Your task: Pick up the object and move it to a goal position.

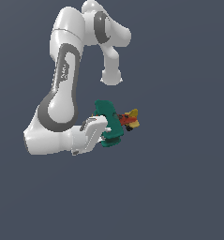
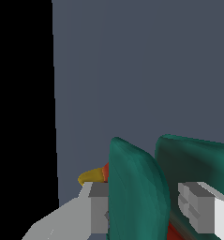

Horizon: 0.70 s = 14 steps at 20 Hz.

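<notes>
the toy biplane (image 1: 114, 123) sat just right of the frame's centre in the exterior view, its broad teal wings nearest the arm and its red body and yellow tip (image 1: 132, 114) pointing toward the exterior view's right. the claw (image 1: 105, 131) was open around it: in the wrist view the two grey fingers (image 2: 98, 206) stood on either side of one teal wing (image 2: 134, 187), the right pad clear of it, with the second wing just beside and a yellow part peeking past the near finger. gripping across a wing probably made sense because the wing is a thin slab the fingers could span, whereas the body is crowded by wheels and tail. no worktop or shadow was discernible under the plane, only flat grey-blue ground. no goal marker showed in either view. the forearm lay low and nearly level, and the plane lay tipped rather than wheels-down.
</notes>
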{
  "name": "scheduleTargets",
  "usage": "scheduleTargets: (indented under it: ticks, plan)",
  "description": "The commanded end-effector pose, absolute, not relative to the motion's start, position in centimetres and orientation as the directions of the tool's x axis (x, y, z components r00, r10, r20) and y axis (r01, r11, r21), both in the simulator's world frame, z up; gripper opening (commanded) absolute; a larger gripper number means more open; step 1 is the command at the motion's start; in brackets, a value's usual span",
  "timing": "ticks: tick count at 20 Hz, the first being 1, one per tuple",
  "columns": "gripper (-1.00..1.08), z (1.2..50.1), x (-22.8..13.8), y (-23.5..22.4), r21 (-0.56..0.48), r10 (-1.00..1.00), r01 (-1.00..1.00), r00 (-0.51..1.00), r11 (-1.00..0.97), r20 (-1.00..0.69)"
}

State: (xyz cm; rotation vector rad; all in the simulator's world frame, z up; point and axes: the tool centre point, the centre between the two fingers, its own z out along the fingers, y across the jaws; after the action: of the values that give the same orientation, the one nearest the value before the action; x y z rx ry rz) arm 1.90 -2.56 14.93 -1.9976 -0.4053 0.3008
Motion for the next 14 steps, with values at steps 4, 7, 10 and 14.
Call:
scheduleTargets:
  ticks: [4, 7, 10, 14]
  plan:
    - [0.28, 14.9, 2.1, -3.0, -0.913, 0.405, 0.159, 0.914, -0.376, -0.008]
    - [0.28, 15.0, 2.2, -3.3, -0.922, 0.401, 0.165, 0.916, -0.350, 0.012]
    - [0.28, 15.0, 2.2, -3.5, -0.929, 0.398, 0.170, 0.917, -0.329, 0.027]
    - [0.28, 15.0, 2.3, -3.9, -0.933, 0.393, 0.175, 0.919, -0.313, 0.041]
